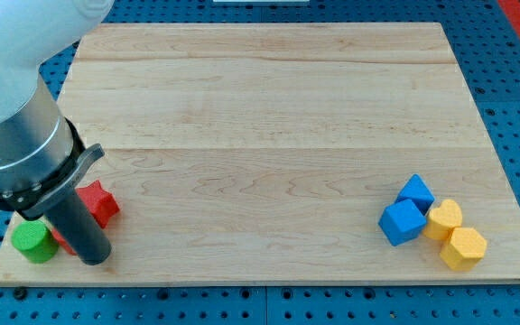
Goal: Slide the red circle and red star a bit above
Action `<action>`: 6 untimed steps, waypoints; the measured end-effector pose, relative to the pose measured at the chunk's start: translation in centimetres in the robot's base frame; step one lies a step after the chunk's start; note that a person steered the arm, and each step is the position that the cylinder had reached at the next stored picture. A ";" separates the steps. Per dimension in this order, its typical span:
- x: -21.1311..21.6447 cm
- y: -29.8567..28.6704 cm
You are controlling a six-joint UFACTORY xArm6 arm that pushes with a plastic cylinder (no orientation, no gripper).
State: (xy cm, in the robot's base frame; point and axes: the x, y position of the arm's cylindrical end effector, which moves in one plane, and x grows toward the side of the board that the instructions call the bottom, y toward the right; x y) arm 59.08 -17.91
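My tip, a bare rod with no end effector state to report, sits at 6 o'clock of the red star, placed to push it upward; the red circle is mostly hidden behind the rod.

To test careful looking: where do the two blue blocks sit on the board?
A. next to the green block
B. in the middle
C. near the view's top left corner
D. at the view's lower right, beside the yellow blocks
D: the two blue blocks lie at the view's lower right, touching the yellow blocks.
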 end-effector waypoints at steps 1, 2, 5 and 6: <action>2.7 0.0; 2.6 -1.2; -3.1 -3.3; -5.9 -3.1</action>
